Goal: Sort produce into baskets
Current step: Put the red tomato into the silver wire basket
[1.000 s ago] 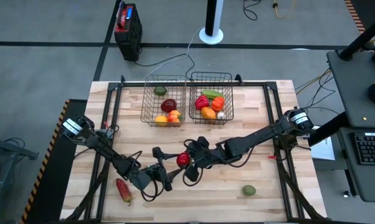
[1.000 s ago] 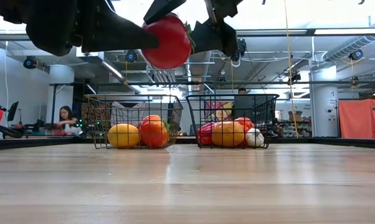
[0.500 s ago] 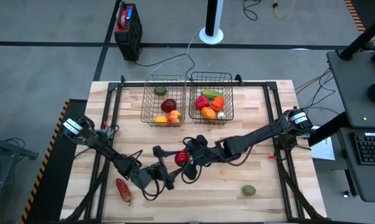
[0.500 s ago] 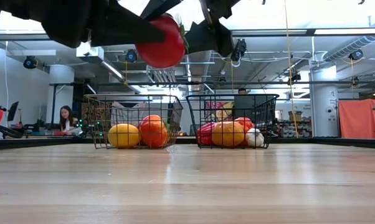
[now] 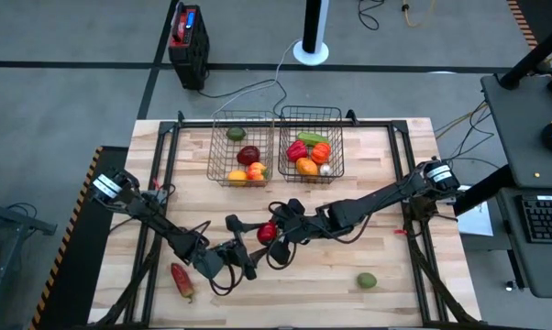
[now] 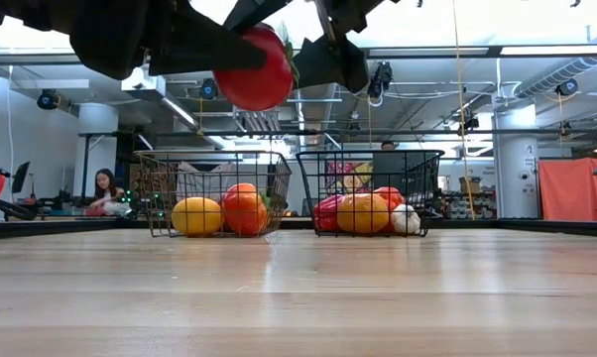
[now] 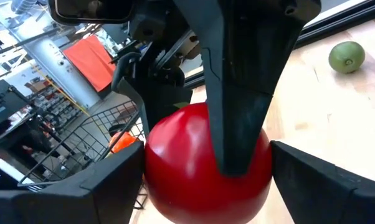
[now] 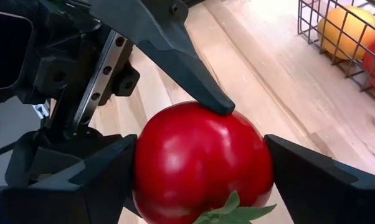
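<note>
Bearing everything: wooden table (image 5: 386, 183), with both dark arms reaching in over its near half from my high view.
Right arm: it stretches from the right edge toward the middle. I read the right gripper (image 5: 274, 234) as pinching the red tomato (image 5: 268, 233), one finger pressed to each side of it.
Left arm: it comes in from the left edge. The left gripper (image 5: 244, 246) meets the tomato head-on with its jaws spread wide, and both fingers touch the fruit's skin, one on each side. I cannot confirm any squeeze from it.
Baskets: the left basket (image 5: 213, 156) and the right basket (image 5: 340, 151) stand side by side at the far middle of the table, both holding produce. In the right one a long green vegetable (image 5: 313, 137) lies crosswise, left to right.
Box: black and red box (image 5: 187, 35), on the floor beyond the table.
Tomato position: held up off the wood, over the table's middle and in front of the baskets. It is round, so I see no long axis. Its green stem end (image 8: 234, 211) points back into the right gripper.
Red chilli (image 5: 182, 280): lies on the near left of the table, its length running roughly near to far.
Green fruit (image 5: 366, 280): lies alone on the near right, well apart from both grippers.
</note>
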{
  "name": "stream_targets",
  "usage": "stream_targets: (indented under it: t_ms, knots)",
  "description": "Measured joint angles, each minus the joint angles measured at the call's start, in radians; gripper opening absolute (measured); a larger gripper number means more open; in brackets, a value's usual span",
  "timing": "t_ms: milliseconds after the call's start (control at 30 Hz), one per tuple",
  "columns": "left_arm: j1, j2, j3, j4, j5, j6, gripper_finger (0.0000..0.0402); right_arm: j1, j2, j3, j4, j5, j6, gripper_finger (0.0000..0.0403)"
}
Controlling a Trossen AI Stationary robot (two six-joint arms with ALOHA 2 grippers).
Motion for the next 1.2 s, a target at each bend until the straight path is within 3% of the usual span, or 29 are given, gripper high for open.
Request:
stream_targets:
  t_ms: [200, 500, 667, 867, 967, 1100, 1200]
  knots:
    - [0.0, 0.001, 0.0, -0.003, 0.011, -0.006, 0.0309, 0.0, 0.0, 0.0, 0.008, -0.014, 0.005, 0.0359]
    - [-0.003, 0.001, -0.028, -0.005, 0.018, -0.099, 0.0308, 0.0, -0.031, 0.0, 0.0, -0.015, -0.027, 0.0363]
    - [-0.009, -0.002, -0.079, 0.159, 0.103, -0.135, 0.0308, 0.016, -0.08, 0.0, 0.0, 0.013, -0.12, 0.0363]
    - [-0.013, -0.021, -0.213, 0.615, 0.225, -0.083, 0.0308, 0.113, -0.096, 0.0, 0.012, 0.164, -0.373, 0.0364]
    - [-0.013, -0.033, -0.29, 0.855, 0.273, -0.099, 0.0308, 0.181, -0.092, 0.0, 0.046, 0.303, -0.5, 0.0364]
    - [-0.011, -0.073, -0.311, 0.847, 0.309, -0.183, 0.0308, 0.265, -0.091, 0.0, 0.123, 0.529, -0.704, 0.0364]
    - [-0.012, -0.077, -0.305, 0.849, 0.331, -0.178, 0.0308, 0.303, -0.093, 0.0, 0.18, 0.595, -0.841, 0.0364]
